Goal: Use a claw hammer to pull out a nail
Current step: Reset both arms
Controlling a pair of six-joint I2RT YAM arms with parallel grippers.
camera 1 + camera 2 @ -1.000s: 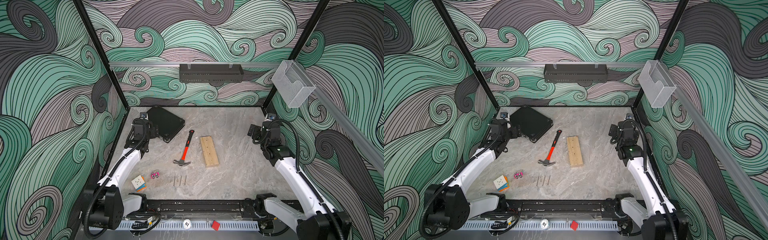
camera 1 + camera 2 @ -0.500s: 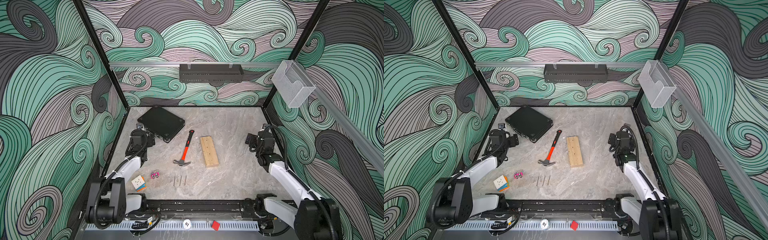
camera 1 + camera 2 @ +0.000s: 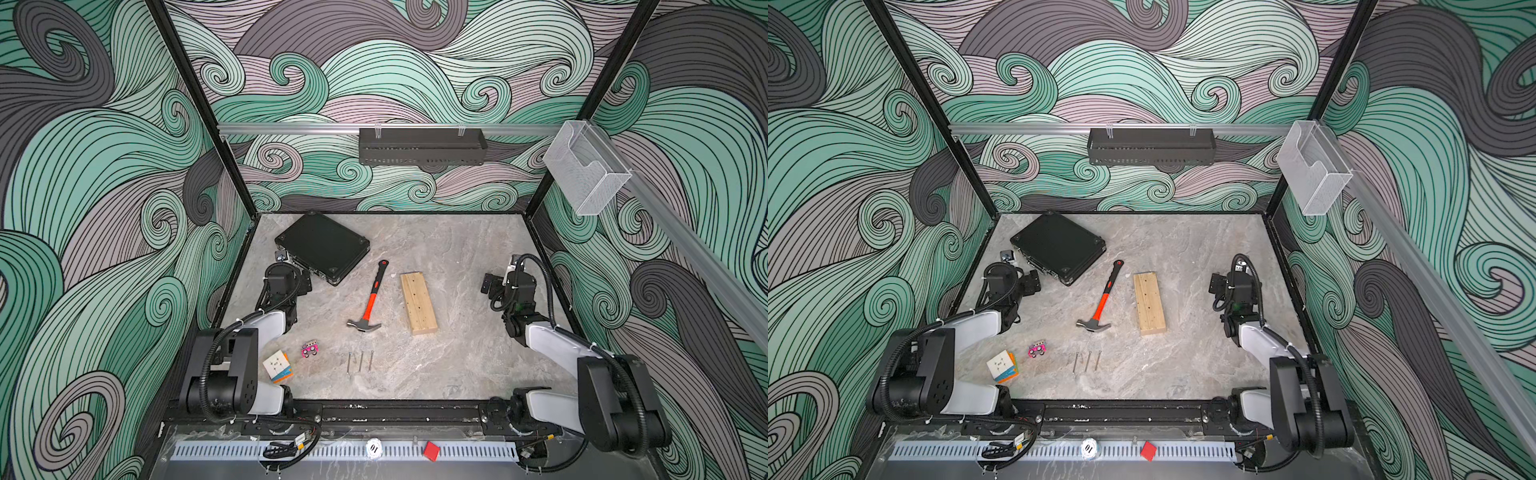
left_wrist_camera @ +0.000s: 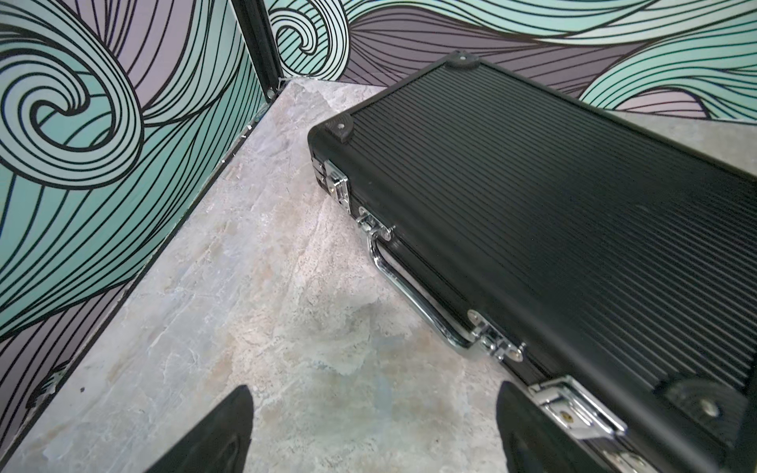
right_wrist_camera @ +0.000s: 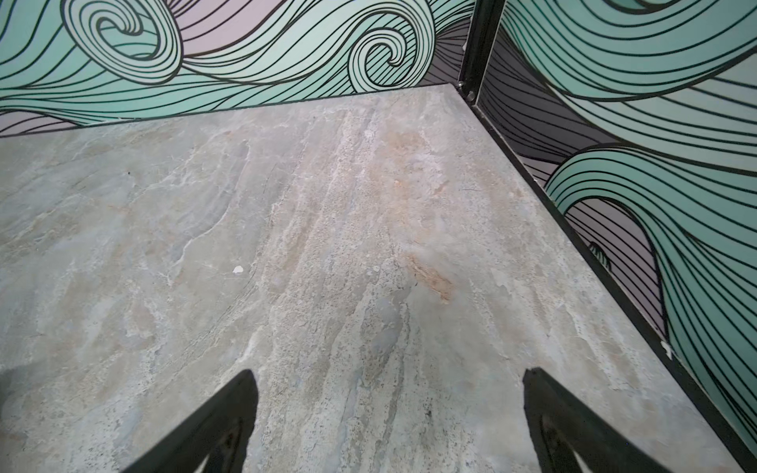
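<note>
The claw hammer (image 3: 368, 300) (image 3: 1100, 300) lies flat mid-table, its grey head toward the front and its black and red handle pointing back. Right of it lies a pale wooden block (image 3: 419, 303) (image 3: 1149, 303) with small dark dots on top; I cannot tell whether they are nail heads. Three loose nails (image 3: 359, 361) (image 3: 1087, 360) lie in front of the hammer. My left gripper (image 3: 305, 283) (image 3: 1032, 284) (image 4: 372, 393) is open and empty, low beside a black case (image 4: 532, 204). My right gripper (image 3: 488, 286) (image 3: 1216, 284) (image 5: 389, 376) is open over bare table at the right.
The black case (image 3: 322, 245) lies at the back left. A puzzle cube (image 3: 277, 365) and a small pink toy (image 3: 310, 350) sit at the front left. On the walls hang a black basket (image 3: 422, 145) and a clear bin (image 3: 582, 170).
Both arms have drawn back toward the front and come down closer to the table. The hammer, the block and the nails have not moved.
</note>
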